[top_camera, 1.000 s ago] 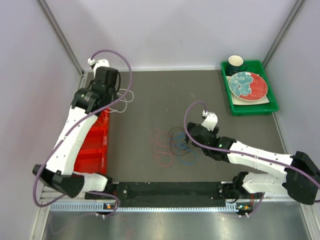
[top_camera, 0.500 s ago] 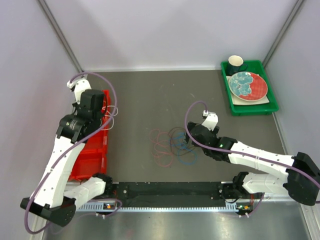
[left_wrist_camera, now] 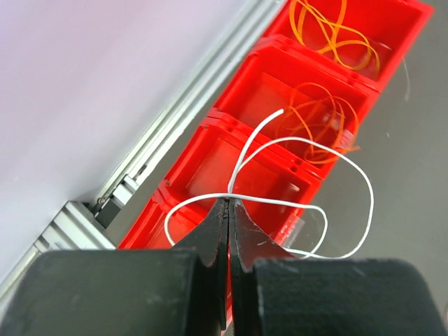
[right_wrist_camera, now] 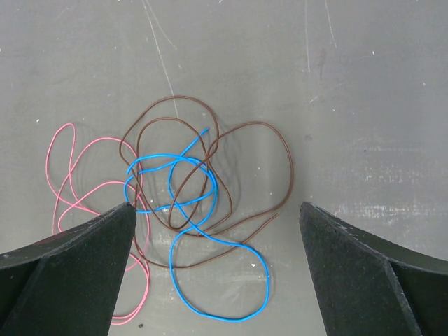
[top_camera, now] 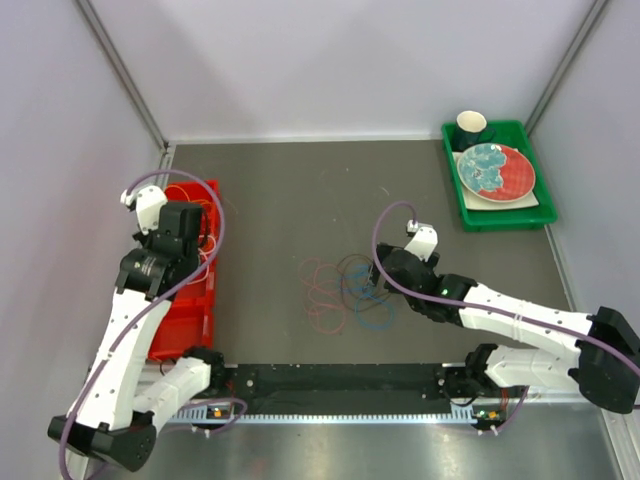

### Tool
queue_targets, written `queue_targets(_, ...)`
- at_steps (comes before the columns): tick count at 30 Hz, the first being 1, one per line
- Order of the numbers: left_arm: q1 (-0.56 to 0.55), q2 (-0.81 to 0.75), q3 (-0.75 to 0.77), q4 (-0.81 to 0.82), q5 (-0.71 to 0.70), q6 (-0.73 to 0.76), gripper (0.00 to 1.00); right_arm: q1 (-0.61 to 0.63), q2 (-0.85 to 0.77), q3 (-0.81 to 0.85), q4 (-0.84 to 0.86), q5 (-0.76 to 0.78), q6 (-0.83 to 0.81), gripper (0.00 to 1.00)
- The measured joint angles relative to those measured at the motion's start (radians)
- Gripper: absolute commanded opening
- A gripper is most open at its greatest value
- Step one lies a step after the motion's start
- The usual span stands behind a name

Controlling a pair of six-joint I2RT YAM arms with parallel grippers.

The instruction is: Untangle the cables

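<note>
A dark grey table (top_camera: pixel 400 200) carries a red compartmented plastic bin (top_camera: pixel 195 310) at its left edge. Over the bin, the left gripper (left_wrist_camera: pixel 229 210) is clamped on a looped thin white cable (left_wrist_camera: pixel 370 203). The right gripper (right_wrist_camera: pixel 217 206) gapes wide above a mid-table tangle — brown cable (right_wrist_camera: pixel 289 161), blue cable (right_wrist_camera: pixel 266 280), pink cable (right_wrist_camera: pixel 47 157).

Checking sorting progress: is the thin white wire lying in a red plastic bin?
No, the left gripper pinches the thin white wire above the red plastic bins.

white arm links (top_camera: pixel 520 320), black joints (top_camera: pixel 158 262), thin purple cables (top_camera: pixel 376 232) looping alongside, black wedge-shaped fingers (right_wrist_camera: pixel 63 273)
</note>
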Motion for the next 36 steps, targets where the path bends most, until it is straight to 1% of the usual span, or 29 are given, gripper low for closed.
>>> queue_targets(6, 0.085, -0.027, -0.049, 0.027, 0.021, -0.008, 0.0, 0.0, -0.001, 0.0, -0.002, 0.0, 0.0, 0.99)
queue_targets(10, 0.175, -0.015, -0.076, 0.037, 0.089, -0.016, 0.0, 0.0, -0.002, 0.0, -0.002, 0.0, 0.001, 0.99)
queue_targets(15, 0.252, -0.011, -0.076, 0.045, 0.15, -0.05, 0.0, 0.0, -0.022, -0.001, -0.003, 0.0, 0.001, 0.99)
queue_targets(19, 0.338, 0.013, -0.085, 0.051, 0.25, -0.093, 0.0, 0.0, -0.027, -0.002, -0.002, 0.0, 0.001, 0.99)
queue_targets(25, 0.383, 0.013, -0.15, 0.072, 0.312, -0.134, 0.0, 0.0, -0.05, -0.014, 0.002, -0.001, 0.0, 0.99)
queue_targets(31, 0.455, 0.007, -0.211, 0.086, 0.367, -0.165, 0.0, 0.0, -0.055, -0.016, 0.002, -0.001, 0.001, 0.99)
queue_targets(36, 0.5, -0.047, -0.252, 0.087, 0.393, -0.215, 0.0, 0.0, -0.056, -0.016, 0.001, -0.001, 0.001, 0.99)
